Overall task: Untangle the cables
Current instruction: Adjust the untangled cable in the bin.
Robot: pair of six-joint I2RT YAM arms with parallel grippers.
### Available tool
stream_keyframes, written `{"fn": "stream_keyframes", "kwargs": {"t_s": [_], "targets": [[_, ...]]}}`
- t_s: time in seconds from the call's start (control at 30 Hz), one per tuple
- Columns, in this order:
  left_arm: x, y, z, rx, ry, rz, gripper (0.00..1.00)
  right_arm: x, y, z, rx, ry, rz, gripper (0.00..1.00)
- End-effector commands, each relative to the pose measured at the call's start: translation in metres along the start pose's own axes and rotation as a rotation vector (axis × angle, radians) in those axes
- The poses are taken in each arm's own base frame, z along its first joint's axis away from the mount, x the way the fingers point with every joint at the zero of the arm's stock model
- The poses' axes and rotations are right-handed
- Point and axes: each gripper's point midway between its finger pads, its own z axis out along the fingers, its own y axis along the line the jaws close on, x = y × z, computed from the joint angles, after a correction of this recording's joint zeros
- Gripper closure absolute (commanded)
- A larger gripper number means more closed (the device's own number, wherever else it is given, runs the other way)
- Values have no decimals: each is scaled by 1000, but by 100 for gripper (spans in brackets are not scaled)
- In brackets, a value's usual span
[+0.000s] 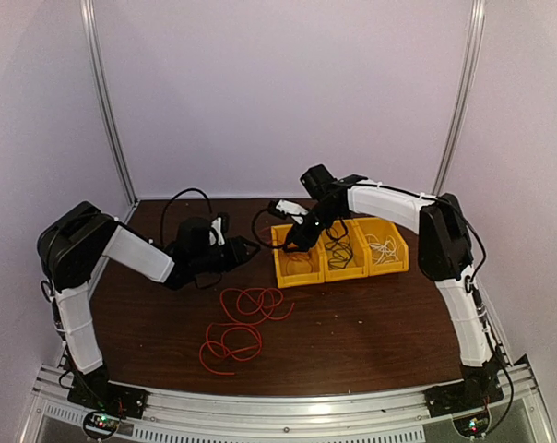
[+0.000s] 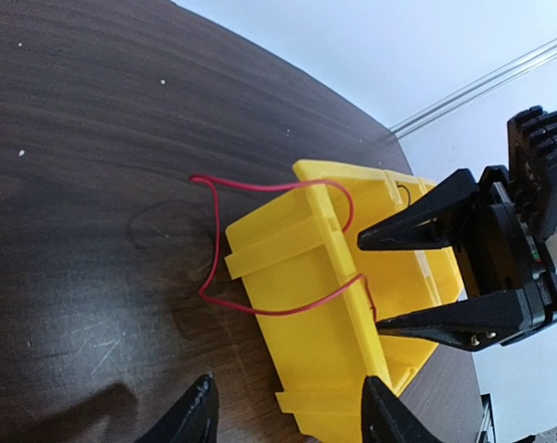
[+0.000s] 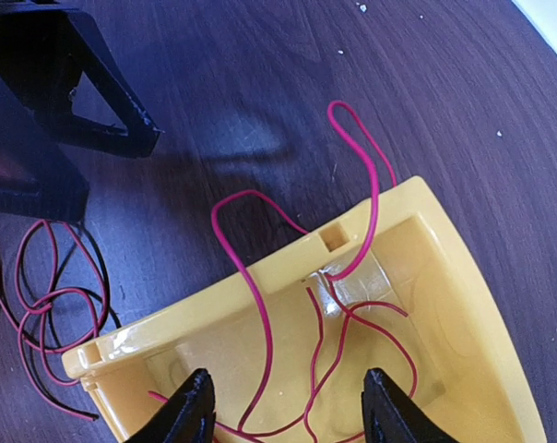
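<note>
The right gripper (image 3: 283, 406) hung open over the yellow bin (image 3: 463, 305); the red cable (image 3: 374, 185) inside looped over its rim toward the open left gripper (image 2: 288, 397).

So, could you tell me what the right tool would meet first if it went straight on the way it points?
Probably the red cable lying in the yellow bin, then the bin's floor; depth is unclear.

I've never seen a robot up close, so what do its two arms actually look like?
The left arm and right arm look alike, with smooth white links between bulky black joints. Thin black cables loop alongside them. The right end effector is black, with two pointed triangular fingers.
</note>
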Motion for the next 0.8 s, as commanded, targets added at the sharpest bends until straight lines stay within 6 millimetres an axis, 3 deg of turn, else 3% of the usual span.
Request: {"fn": "stream_keyframes", "kwargs": {"t_s": [0.0, 0.33, 0.5, 0.77], "targets": [[-8, -11, -13, 36, -34, 9, 46, -18, 1, -3, 4, -52, -46, 45], [-6, -10, -24, 15, -29, 19, 47, -29, -4, 13, -11, -133, -97, 49], [-8, -10, -29, -3, -31, 34, 46, -34, 4, 15, -63, -184, -146, 54], [-6, -8, -39, -29, -28, 36, 46, -44, 12, 10, -164, -290, -180, 77]]}}
